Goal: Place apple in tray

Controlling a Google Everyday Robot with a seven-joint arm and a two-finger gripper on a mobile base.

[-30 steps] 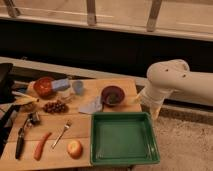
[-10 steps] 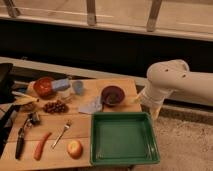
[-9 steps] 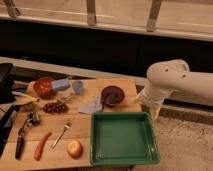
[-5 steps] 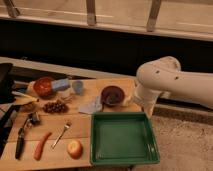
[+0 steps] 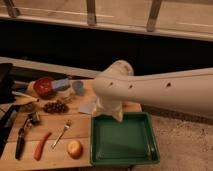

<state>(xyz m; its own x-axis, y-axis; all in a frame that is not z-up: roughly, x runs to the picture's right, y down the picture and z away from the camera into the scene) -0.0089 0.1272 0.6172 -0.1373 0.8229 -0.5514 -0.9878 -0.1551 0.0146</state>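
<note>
The apple (image 5: pixel 75 148), small, round and yellow-orange with a red blush, lies on the wooden table near the front edge. It is just left of the green tray (image 5: pixel 125 142), which holds nothing. My white arm (image 5: pixel 150 90) reaches in from the right. Its bent end (image 5: pixel 114 107) hangs over the tray's back left corner, well above and behind the apple. My gripper itself hangs part open below the wrist.
Left of the apple lie an orange carrot (image 5: pixel 41 146), a fork (image 5: pixel 61 134) and a black-handled tool (image 5: pixel 22 135). Further back are dark grapes (image 5: pixel 55 106), a red bowl (image 5: pixel 44 86), a blue cup (image 5: pixel 77 87) and a pale cloth (image 5: pixel 89 106).
My arm has swung left from the table's right end and come closer. It now covers the dark red bowl and the tray's back edge. The objects have not moved.
</note>
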